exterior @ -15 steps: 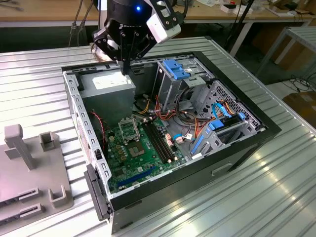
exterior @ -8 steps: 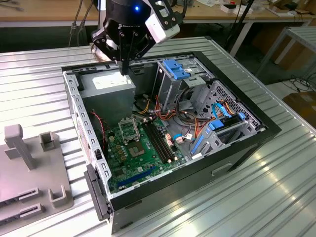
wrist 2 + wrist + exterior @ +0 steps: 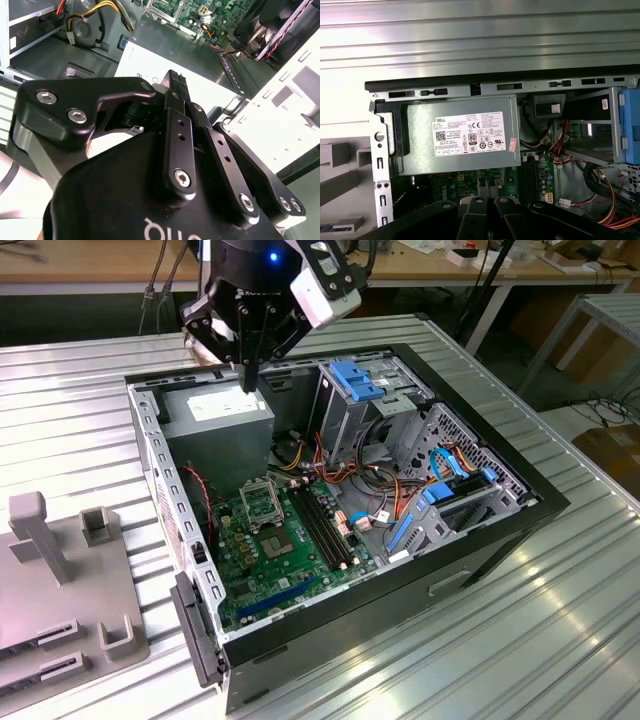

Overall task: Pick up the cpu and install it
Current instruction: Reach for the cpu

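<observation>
One gripper [image 3: 249, 380] is seen hanging over the open computer case [image 3: 400, 575], which is laid on its side on the ribbed metal desk [image 3: 520, 640]. Its two fingers [image 3: 175, 100] are drawn together to a narrow point, aimed down at the one grey power supply box [image 3: 220, 412]. Nothing is pinched between them. In the first wrist view the same box [image 3: 457, 135] is shown from above with a single white label on its face, and the green board [image 3: 485, 181] is seen just past it.

In the exterior view one green board [image 3: 265, 570] is seen on the floor of the case, carrying one square socket frame [image 3: 262, 502]. Just beside that frame, on the side away from the power supply box, one small silver-grey square is seen lying flat on the board. It is probably the empty cpu [image 3: 287, 540] socket, though this is not certain from this view, and it is well apart from the gripper.

One blue drive bracket [image 3: 355, 380] is mounted at the far end of the case (with bundled orange, yellow and black wires below it). One grey fixture plate [image 3: 60, 590] with upright posts is set on the desk at the exterior view's left, apart from the case.
</observation>
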Controlling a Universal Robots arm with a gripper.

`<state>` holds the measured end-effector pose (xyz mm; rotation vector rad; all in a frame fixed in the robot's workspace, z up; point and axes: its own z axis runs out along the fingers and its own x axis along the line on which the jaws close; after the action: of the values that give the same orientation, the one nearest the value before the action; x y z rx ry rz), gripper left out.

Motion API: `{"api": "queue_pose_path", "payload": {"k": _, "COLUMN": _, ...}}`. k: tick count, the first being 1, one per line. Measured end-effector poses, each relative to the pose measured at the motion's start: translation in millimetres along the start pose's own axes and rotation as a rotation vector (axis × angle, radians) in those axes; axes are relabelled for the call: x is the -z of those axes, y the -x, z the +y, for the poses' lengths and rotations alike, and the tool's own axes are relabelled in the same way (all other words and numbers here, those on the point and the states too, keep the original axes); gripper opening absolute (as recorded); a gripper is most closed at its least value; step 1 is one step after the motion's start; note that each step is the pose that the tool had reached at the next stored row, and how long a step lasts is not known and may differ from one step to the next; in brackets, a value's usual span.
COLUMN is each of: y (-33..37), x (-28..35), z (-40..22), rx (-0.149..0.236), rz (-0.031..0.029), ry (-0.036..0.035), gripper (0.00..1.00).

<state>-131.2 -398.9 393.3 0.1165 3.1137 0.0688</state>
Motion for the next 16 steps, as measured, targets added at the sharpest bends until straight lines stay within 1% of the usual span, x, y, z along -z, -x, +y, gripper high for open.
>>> {"api": "queue_pose_path", "payload": {"k": 16, "y": -2.6, "x": 0.1, "z": -0.2, "rx": 0.0, "rz": 0.0, "ry": 0.0, "gripper": 0.11}}
